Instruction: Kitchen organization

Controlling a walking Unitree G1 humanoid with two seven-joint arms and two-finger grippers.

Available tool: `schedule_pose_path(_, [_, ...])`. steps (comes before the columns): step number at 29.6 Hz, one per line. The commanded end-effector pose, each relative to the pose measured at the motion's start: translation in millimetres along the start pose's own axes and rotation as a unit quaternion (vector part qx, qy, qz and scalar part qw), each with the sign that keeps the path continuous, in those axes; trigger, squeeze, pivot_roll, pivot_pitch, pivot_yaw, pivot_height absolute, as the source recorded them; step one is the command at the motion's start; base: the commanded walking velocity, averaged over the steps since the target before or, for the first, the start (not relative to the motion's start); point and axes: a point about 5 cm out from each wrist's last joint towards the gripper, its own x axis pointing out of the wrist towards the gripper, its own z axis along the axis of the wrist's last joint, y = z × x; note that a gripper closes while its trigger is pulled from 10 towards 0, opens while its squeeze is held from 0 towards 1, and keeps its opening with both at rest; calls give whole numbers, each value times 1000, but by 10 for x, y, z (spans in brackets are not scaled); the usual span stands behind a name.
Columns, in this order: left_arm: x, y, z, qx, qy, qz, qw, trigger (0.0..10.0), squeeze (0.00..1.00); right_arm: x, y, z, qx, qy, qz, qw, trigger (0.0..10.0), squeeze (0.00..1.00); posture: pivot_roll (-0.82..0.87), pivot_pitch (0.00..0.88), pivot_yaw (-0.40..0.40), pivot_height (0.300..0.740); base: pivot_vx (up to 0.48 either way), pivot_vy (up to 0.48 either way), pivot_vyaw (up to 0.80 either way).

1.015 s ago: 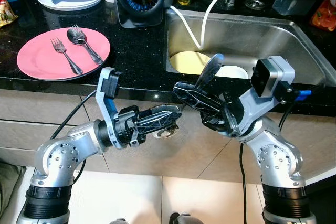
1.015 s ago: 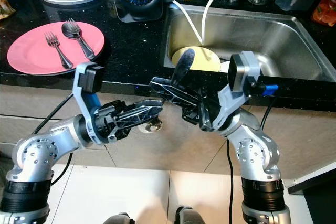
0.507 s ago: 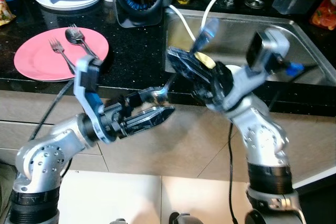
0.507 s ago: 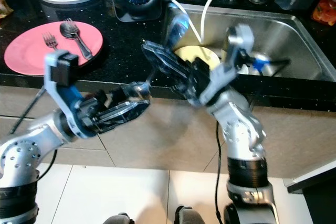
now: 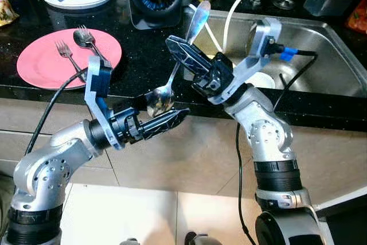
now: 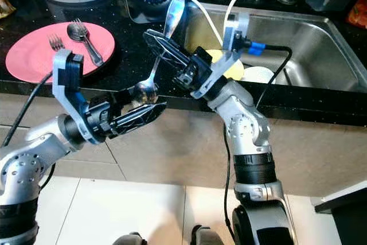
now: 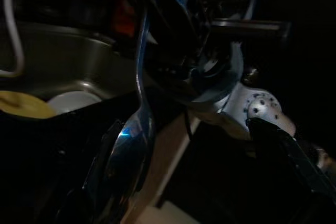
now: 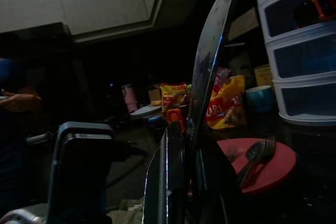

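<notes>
**Spoon held between two robot claws at a kitchen sink**

A black tabletop runs across the scene, with a steel sink at the right. A pink plate at the far left carries two forks and a spoon. In front of the tabletop edge, the right claw grips a silver spoon by its handle, bowl downward. The left claw sits just under the bowl; its fingers do not grip the spoon.
</notes>
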Motion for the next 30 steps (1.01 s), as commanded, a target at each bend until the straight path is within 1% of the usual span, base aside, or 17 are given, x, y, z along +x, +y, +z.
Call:
schedule_pose_path(1, [-20, -109, -73, -6, 29, -28, 999, 10000, 1000, -253, -262, 411, -81, -72, -117, 987, 0, 0, 160, 87, -68, 740, 0, 0, 0])
schedule_pose_path(3, [-99, -100, -51, -6, 27, -27, 999, 10000, 1000, -328, -169, 540, -25, -124, -53, 991, 0, 0, 160, 87, -68, 740, 0, 0, 0])
schedule_pose_path(4, [-129, -100, -47, -7, 27, -28, 999, 10000, 1000, -375, -100, 622, 7, -158, -13, 987, 0, 0, 161, 86, -67, 740, 0, 0, 0])
schedule_pose_path(5, [-129, -100, -47, -7, 27, -28, 999, 10000, 1000, -375, -100, 622, 7, -158, -13, 987, 0, 0, 161, 86, -67, 740, 0, 0, 0])
schedule_pose_path(7, [-157, -105, -40, -9, 25, -32, 999, 10000, 1000, -434, -2, 716, 34, -190, 40, 980, 0, 0, 157, 89, -63, 740, 0, 0, 0])
schedule_pose_path(8, [-157, -105, -40, -9, 25, -32, 999, 10000, 1000, -434, -2, 716, 34, -190, 40, 980, 0, 0, 157, 89, -63, 740, 0, 0, 0])
schedule_pose_path(11, [-158, -121, -13, -13, 8, -42, 999, 10000, 1000, -507, 172, 683, 18, -162, 119, 979, 0, 0, 153, 89, -59, 740, 0, 0, 0])
schedule_pose_path(12, [-157, -133, 0, -14, 1, -50, 999, 10000, 682, -521, 185, 653, 10, -145, 124, 982, 0, 0, 153, 90, -58, 740, 0, 0, 0])
schedule_pose_path(13, [-157, -141, 8, -15, -2, -54, 998, 10000, 682, -528, 185, 637, 6, -135, 124, 983, 0, 0, 153, 90, -58, 740, 0, 0, 0])
schedule_pose_path(14, [-162, -169, 15, -17, -5, -68, 998, 10000, 129, -530, 148, 632, 1, -130, 102, 986, 0, 0, 151, 90, -58, 740, 0, 0, 0])
schedule_pose_path(16, [-165, -179, 16, -18, -5, -73, 997, 10000, 129, -529, 135, 634, 0, -131, 94, 987, 0, 0, 151, 90, -58, 740, 0, 0, 0])
schedule_pose_path(17, [-173, -205, 12, -19, -5, -82, 996, 10000, 0, -503, 83, 634, -6, -128, 69, 989, 0, 0, 149, 92, -56, 740, 0, 0, 0])
schedule_pose_path(20, [-179, -238, -2, -20, -5, -91, 996, 10000, 0, -426, -51, 629, -31, -119, 5, 992, 0, 0, 149, 92, -57, 740, 0, 0, 0])
schedule_pose_path(22, [-152, -199, -17, -11, -7, -70, 997, 10000, 0, -337, -186, 622, -53, -118, -64, 989, 0, 0, 150, 94, -58, 740, 0, 0, 0])
schedule_pose_path(24, [-110, -162, -27, -1, -10, -46, 999, 10000, 0, -265, -309, 600, -87, -102, -130, 982, 0, 0, 152, 97, -59, 740, 0, 0, 0])
schedule_pose_path(26, [-75, -149, -34, 3, -14, -30, 999, 10000, 0, -222, -345, 570, -113, -85, -148, 979, 0, 0, 154, 101, -62, 740, 0, 0, 0])
schedule_pose_path(30, [-40, -127, -45, 5, -21, -10, 1000, 10000, 0, -180, -400, 542, -137, -66, -174, 973, 0, 0, 157, 107, -64, 740, 0, 0, 0])
